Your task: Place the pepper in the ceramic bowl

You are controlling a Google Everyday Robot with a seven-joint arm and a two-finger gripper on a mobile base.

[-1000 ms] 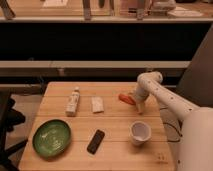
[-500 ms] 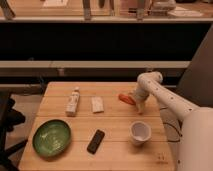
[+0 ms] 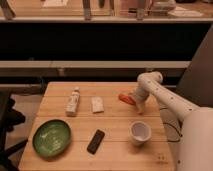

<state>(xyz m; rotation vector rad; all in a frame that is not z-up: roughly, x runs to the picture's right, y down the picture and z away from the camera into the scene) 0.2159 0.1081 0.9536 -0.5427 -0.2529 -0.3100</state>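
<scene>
The pepper (image 3: 126,98) is a small orange-red tapered piece lying on the wooden table (image 3: 115,120) at the right rear. My gripper (image 3: 136,103) is low over the table right beside the pepper's right end, at the tip of the white arm (image 3: 160,97) that reaches in from the right. The green ceramic bowl (image 3: 52,137) sits at the front left of the table, far from the gripper.
A white bottle (image 3: 73,102) lies at the left rear, a small white packet (image 3: 97,104) beside it. A black phone (image 3: 96,141) lies front centre. A white cup (image 3: 140,133) stands front right. Dark shelving runs behind the table.
</scene>
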